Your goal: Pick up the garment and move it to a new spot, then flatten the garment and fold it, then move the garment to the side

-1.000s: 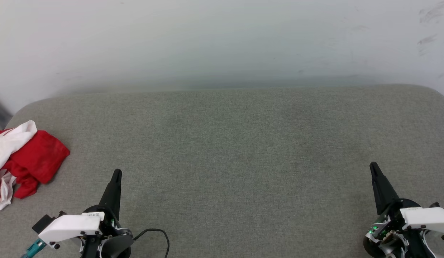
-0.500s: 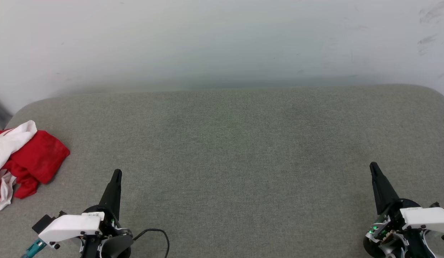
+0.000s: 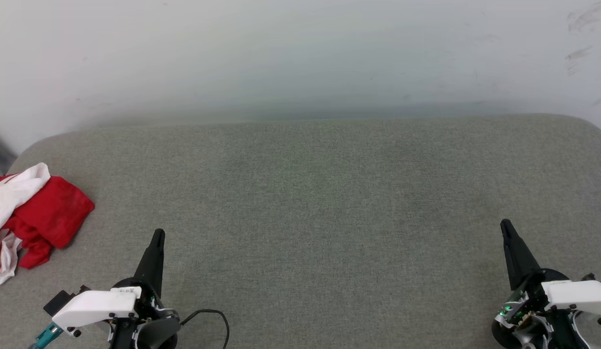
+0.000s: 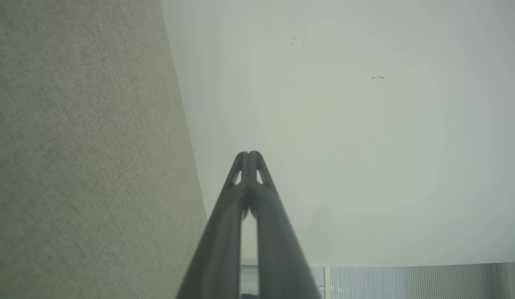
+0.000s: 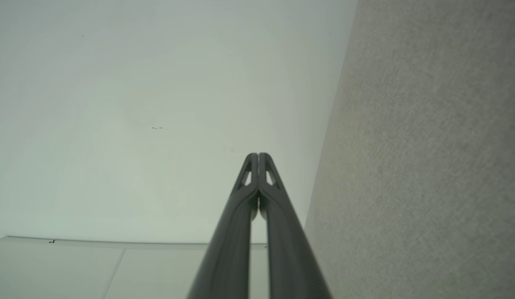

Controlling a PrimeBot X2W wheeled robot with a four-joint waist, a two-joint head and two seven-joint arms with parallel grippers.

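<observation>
The garment (image 3: 43, 215), red with white parts, lies crumpled at the far left edge of the grey fabric surface (image 3: 319, 203), partly cut off by the head view's border. My left gripper (image 3: 158, 234) stands at the lower left, shut and empty, to the right of the garment and apart from it. Its fingertips (image 4: 249, 155) meet in the left wrist view. At the lower right my right gripper (image 3: 504, 224) is shut on nothing, far from the garment. In the right wrist view its tips (image 5: 257, 155) press together.
A pale wall (image 3: 300, 58) rises behind the grey surface's far edge. The surface has rounded far corners. A black cable (image 3: 213, 317) loops by my left wrist.
</observation>
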